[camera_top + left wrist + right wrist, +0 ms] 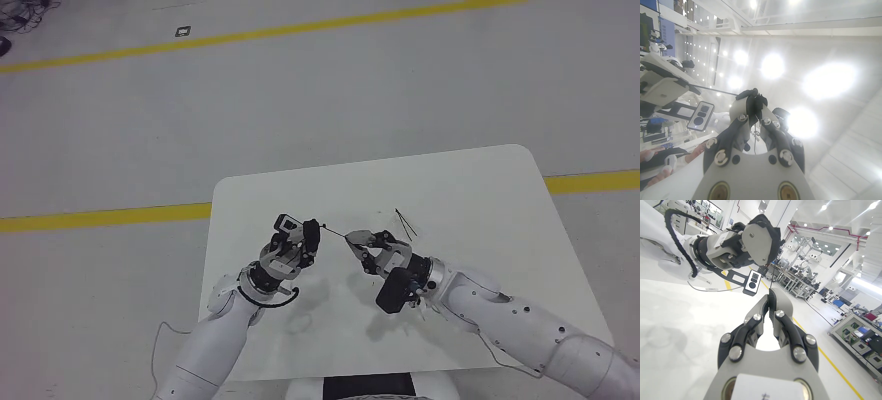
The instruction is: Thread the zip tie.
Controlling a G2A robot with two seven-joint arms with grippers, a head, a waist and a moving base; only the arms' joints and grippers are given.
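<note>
Here, my right fingers [769, 306] are pressed shut on one end of the thin black zip tie [772, 275]. My left fingers [754, 106] are pinched closed on its other end. The tie runs in a line between them, held in the air above the white counter [480, 190]. A few spare ties [404, 222] lie on the counter near my right fingers, farther from me.
</note>
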